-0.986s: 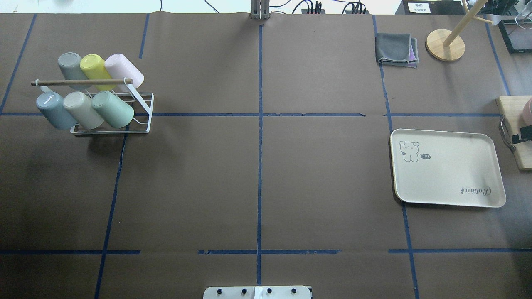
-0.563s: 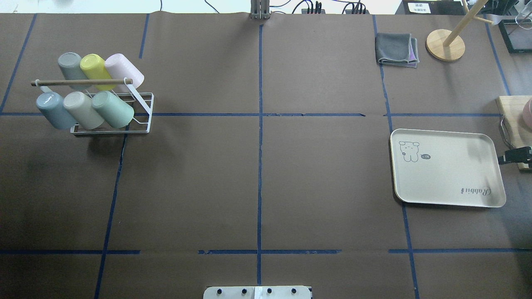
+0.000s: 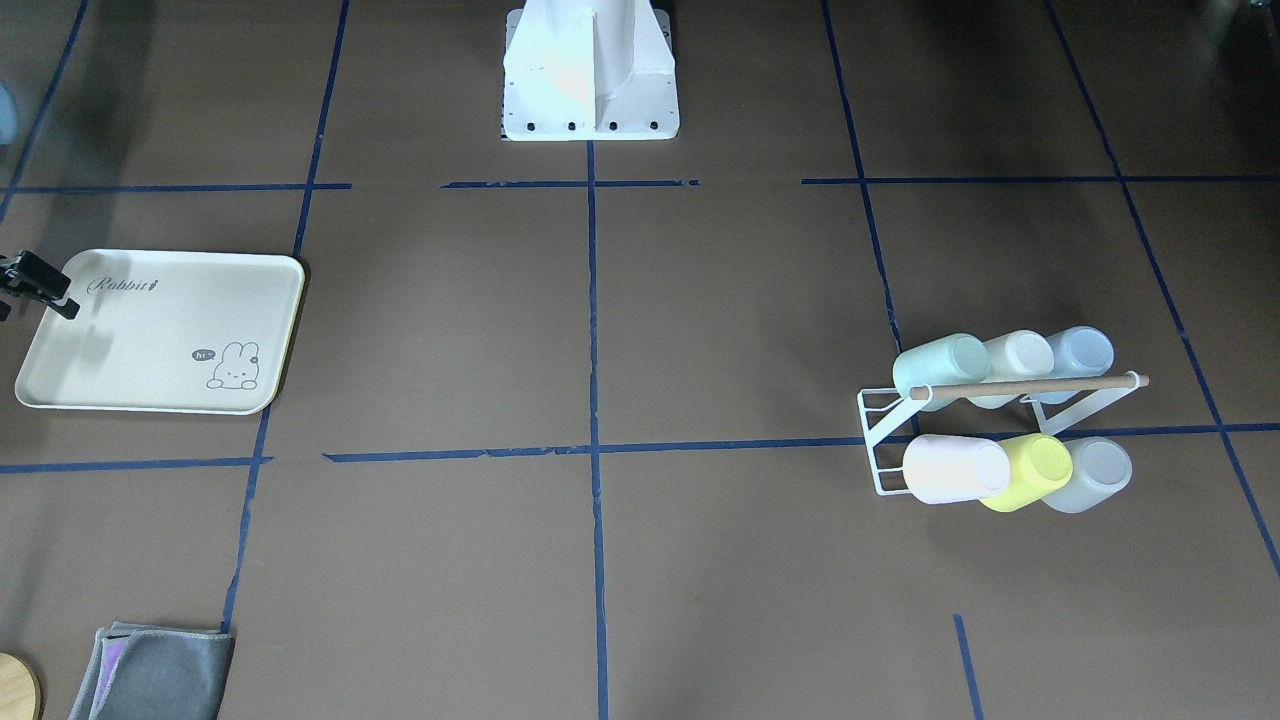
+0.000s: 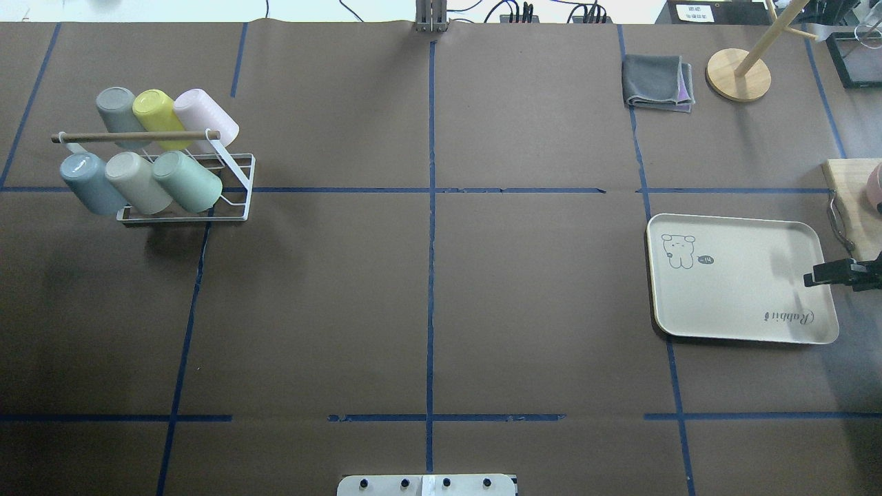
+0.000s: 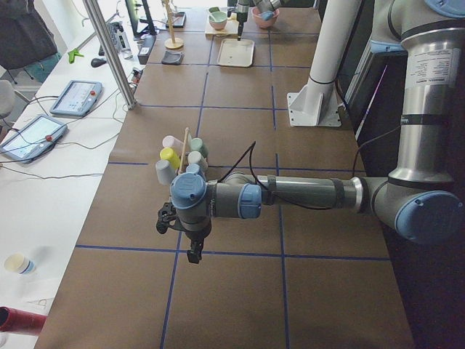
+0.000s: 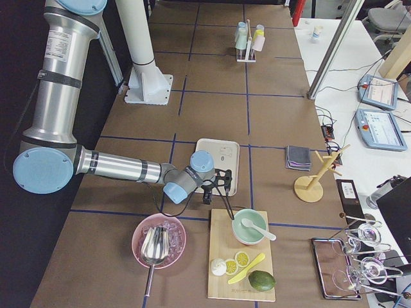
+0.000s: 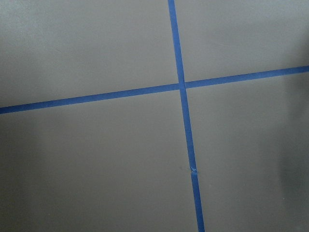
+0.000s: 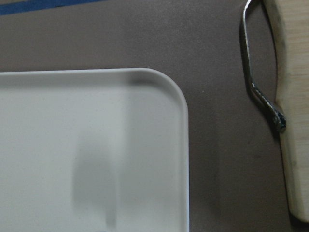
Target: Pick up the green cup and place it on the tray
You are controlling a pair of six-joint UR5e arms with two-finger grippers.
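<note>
Left claw (image 5: 190, 247) hangs over bare surface near rack (image 4: 238, 186); it is wide open. Green cup (image 4: 187, 182) sits tilted on rack, rightmost of robot-side row, likely pegged to drain; not yet picked. Tray (image 4: 744, 296) lies well apart, flat as the drop spot. Right claw (image 4: 823, 273) at its right rim; wide open

Both arms are holding their forearms low and level. The right tool (image 4: 820, 275) and the left tool (image 5: 183, 236) are each pointing straight down, jaws wide open.
</note>
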